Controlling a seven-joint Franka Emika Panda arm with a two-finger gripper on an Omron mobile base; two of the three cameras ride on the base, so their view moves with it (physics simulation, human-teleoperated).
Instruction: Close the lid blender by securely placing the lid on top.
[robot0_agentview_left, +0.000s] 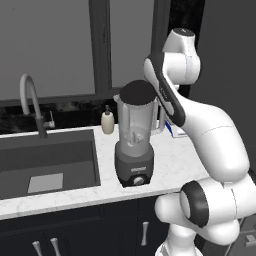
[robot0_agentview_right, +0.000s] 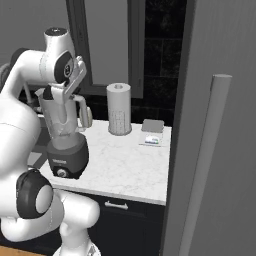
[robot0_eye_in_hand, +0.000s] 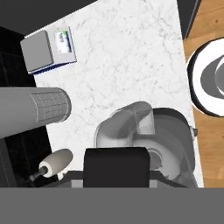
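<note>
1. While the white arm reaches in over the counter, the flat round matte black lid (robot0_agentview_left: 137, 93) is up at the mouth of the tall clear plastic blender jar on its dark grey motor base (robot0_agentview_left: 134, 145), tilted a bit toward the camera in the left base view.
2. The two-finger gripper (robot0_agentview_right: 50, 93) is right at the jar's top in the right base view. The jaws are closed on the lid's edge, so they're holding it.
3. In the hand view the lid (robot0_eye_in_hand: 116, 167) shows up as a dark slab right at the bottom, with the jar's handle and open mouth (robot0_eye_in_hand: 131, 129) just past it, so it isn't covering the mouth from that angle.
4. The blender sits on the white marble counter (robot0_agentview_left: 170, 160), just beside the dark sink (robot0_agentview_left: 47, 165).
5. A small cream soap bottle (robot0_agentview_left: 107, 121) stands behind it, near the curved grey tap (robot0_agentview_left: 31, 100).
6. Off to the side there's a grey paper towel roll (robot0_agentview_right: 119, 109) and a flat grey box (robot0_agentview_right: 152, 126), well apart from the blender.
</note>
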